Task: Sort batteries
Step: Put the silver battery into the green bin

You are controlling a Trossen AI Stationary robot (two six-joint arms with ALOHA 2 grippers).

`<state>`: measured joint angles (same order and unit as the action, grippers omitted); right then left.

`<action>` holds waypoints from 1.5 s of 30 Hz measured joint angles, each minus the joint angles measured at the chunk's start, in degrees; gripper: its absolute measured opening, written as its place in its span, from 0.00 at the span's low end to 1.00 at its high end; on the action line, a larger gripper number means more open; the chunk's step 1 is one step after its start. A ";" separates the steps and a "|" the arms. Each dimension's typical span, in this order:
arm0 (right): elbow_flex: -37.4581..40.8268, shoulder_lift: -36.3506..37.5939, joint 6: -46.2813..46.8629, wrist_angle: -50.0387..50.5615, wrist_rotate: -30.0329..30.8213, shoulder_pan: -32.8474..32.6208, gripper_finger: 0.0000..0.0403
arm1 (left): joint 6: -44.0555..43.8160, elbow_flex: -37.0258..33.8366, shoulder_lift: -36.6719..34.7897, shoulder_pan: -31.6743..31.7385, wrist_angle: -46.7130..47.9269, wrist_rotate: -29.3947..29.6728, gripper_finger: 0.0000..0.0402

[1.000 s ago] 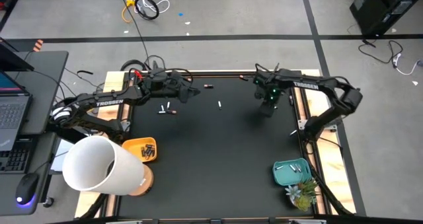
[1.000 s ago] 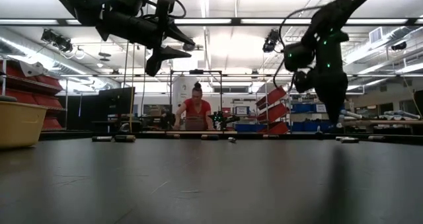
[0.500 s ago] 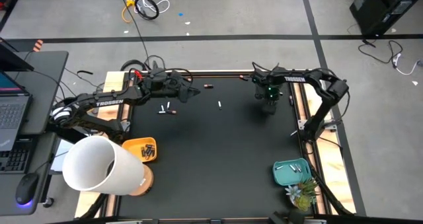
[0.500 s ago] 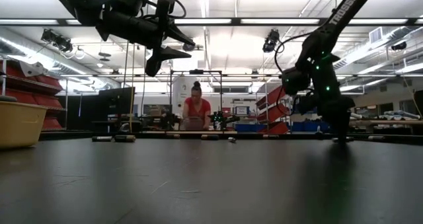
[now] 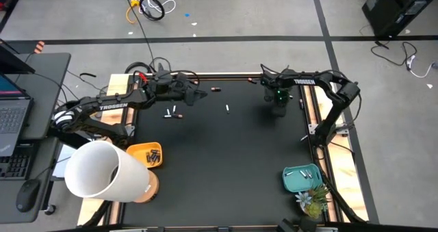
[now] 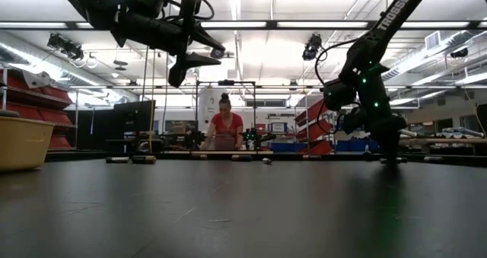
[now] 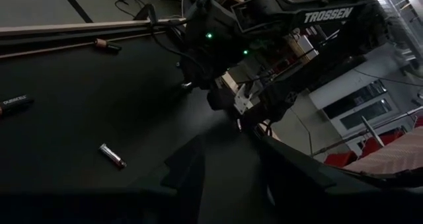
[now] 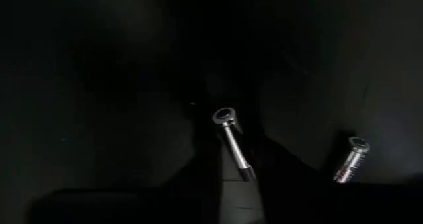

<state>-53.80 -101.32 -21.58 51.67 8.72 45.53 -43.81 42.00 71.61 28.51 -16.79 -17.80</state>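
Note:
My right gripper (image 5: 278, 111) stands on the black mat (image 5: 226, 150) at the far right, pointing down. It is shut on a slim silver battery (image 8: 232, 147). A second silver battery (image 8: 348, 159) lies on the mat close beside it. My left gripper (image 6: 207, 49) hangs open high above the mat's far left part and holds nothing. Loose batteries lie on the mat below and beyond it: a white one (image 5: 228, 108), a dark one (image 5: 215, 89) and a small group (image 5: 172, 113). My right gripper pinches the silver battery between its two fingers, at the end (image 8: 244, 170) that lies back between them. The fingers come from above, pointing down. The battery's capped end (image 8: 225, 116) sticks out ahead of the fingers. I cannot tell whether it is clear of the mat.
An orange tray (image 5: 145, 155) with dark batteries sits at the near left, beside a big white cylinder (image 5: 106, 172). A teal tray (image 5: 301, 178) with silver batteries and a small plant (image 5: 313, 201) stand at the near right. A person works in the room beyond the table.
My right gripper has sunk from above the mat down onto it, tipping steeper, and moved a little toward the far edge. My left arm has kept still.

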 joint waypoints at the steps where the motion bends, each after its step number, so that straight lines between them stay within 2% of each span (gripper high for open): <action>1: 0.00 0.00 0.17 -0.04 0.17 0.03 0.09 | 0.01 0.00 0.00 0.00 -0.17 0.10 0.40; 3: 0.00 0.00 0.19 0.13 0.09 0.03 0.03 | 0.00 0.00 0.00 0.00 -0.16 0.35 0.40; 12: -0.80 -0.13 1.06 2.39 -1.16 0.01 0.01 | -0.29 0.00 0.00 0.00 -0.16 0.60 0.40; 17: -5.49 0.20 1.00 7.67 -5.24 0.14 0.01 | -1.19 0.00 0.00 0.00 -0.18 0.61 0.40; 25: -12.62 4.90 2.00 15.01 -6.95 0.42 0.01 | -1.68 0.00 0.00 0.00 -0.64 0.61 0.40; 27: -13.57 5.90 3.51 16.04 -9.17 0.42 0.00 | -2.21 0.00 0.00 0.00 -0.64 0.61 0.40; 36: -15.47 18.66 14.39 16.01 -27.05 -0.26 0.00 | -3.65 0.00 0.00 -0.50 -0.66 0.63 0.40; 40: -14.90 26.97 19.03 17.27 -31.06 -2.91 0.00 | -3.12 0.00 0.00 -0.48 -0.88 2.19 0.40; 45: -14.60 36.75 26.09 23.23 -33.87 -9.26 0.00 | -1.05 0.00 0.00 -0.11 -2.85 4.37 0.40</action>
<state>-68.40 -64.56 4.51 74.89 -25.15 36.27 -44.86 42.00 71.61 28.40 -19.64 -13.43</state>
